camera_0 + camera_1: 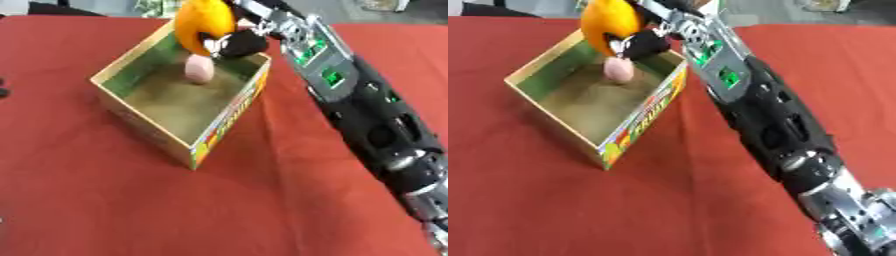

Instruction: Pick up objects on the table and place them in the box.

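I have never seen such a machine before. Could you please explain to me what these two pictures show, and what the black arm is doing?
Both pictures come from the robot's head camera, its two eyes side by side, looking down at a table with a red cloth. The black and silver arm is the robot's right arm. Its right hand holds an orange object above an open cardboard box. A small pink object already lies inside the box. The left hand is not visible.

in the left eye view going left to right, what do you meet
red tablecloth → box → pink object inside it → right robot hand holding the orange object → the robot's forearm
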`<state>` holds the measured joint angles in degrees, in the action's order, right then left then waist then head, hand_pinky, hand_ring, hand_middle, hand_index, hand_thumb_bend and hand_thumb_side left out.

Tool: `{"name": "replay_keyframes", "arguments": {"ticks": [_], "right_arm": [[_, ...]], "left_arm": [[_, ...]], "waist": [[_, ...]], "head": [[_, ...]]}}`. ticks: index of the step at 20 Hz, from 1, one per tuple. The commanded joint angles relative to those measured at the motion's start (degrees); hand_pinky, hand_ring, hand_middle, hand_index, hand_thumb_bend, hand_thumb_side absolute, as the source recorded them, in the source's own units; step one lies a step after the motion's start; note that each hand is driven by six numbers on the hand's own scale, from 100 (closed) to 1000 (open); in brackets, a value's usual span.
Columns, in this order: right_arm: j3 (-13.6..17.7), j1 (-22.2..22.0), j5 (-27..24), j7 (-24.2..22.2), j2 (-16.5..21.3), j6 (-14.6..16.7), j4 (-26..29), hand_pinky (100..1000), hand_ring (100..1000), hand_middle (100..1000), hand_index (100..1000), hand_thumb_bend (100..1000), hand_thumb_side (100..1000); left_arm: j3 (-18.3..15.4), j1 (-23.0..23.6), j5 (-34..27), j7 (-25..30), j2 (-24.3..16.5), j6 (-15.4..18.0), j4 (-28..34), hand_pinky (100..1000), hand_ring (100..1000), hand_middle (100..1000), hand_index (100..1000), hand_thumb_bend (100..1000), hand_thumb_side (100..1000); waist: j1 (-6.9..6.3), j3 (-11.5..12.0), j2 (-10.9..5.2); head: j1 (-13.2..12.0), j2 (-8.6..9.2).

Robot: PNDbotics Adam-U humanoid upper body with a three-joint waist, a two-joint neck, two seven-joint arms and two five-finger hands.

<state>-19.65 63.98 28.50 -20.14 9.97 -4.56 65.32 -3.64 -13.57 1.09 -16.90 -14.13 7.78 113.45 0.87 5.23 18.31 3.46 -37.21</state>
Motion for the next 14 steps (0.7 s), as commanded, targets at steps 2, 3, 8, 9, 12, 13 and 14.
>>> {"name": "replay_keyframes", "arguments": {"ticks": [2,3,8,9,12,13,14], "right_arm": [[-0.8,-0.6,3.7,-0.6,-2.4,0.8,-2.1,739,683,441,659,100,241],[-0.9,-1.0,4.7,-0.8,-3.0,1.0,-2.8,742,689,453,671,100,240],[-0.7,-2.3,9.4,-2.0,-4.7,2.4,-5.3,771,746,540,791,100,233],[-0.7,-2.4,10.3,-2.6,-4.9,2.7,-5.7,780,762,571,825,100,272],[-0.4,-2.5,12.3,-4.7,-5.3,3.7,-5.9,851,868,752,954,100,493],[-0.3,-2.4,12.6,-5.3,-5.3,3.9,-5.6,862,882,765,964,100,526],[-0.1,-2.3,12.7,-5.8,-5.3,4.0,-5.2,898,926,804,999,100,682]], "left_arm": [[0.1,-0.5,-0.1,0.2,-0.7,0.1,1.1,573,585,645,727,100,652],[0.1,-0.5,-0.1,0.2,-0.7,0.1,1.1,572,586,645,727,100,652],[0.1,-0.5,-0.1,0.2,-0.7,0.0,1.1,572,586,645,727,100,652],[0.1,-0.5,-0.1,0.2,-0.7,0.0,1.1,572,586,645,727,100,652],[0.1,-0.4,-0.1,0.2,-0.6,0.0,1.1,572,586,645,726,100,652],[0.1,-0.4,-0.1,0.3,-0.6,0.0,1.1,572,586,646,727,100,652],[0.1,-0.4,-0.1,0.3,-0.6,0.0,1.1,571,586,646,727,100,652]], "waist": [[-0.27,0.2,-0.93],[-0.29,0.1,-0.9],[-0.34,0.0,-0.83],[-0.35,0.0,-0.83],[-0.37,0.0,-0.83],[-0.39,0.0,-0.85],[-0.4,0.0,-0.87]], "head": [[0.2,0.77],[0.2,0.78],[0.3,0.78],[0.3,0.76],[0.3,0.71],[0.2,0.68],[0.2,0.66]]}}
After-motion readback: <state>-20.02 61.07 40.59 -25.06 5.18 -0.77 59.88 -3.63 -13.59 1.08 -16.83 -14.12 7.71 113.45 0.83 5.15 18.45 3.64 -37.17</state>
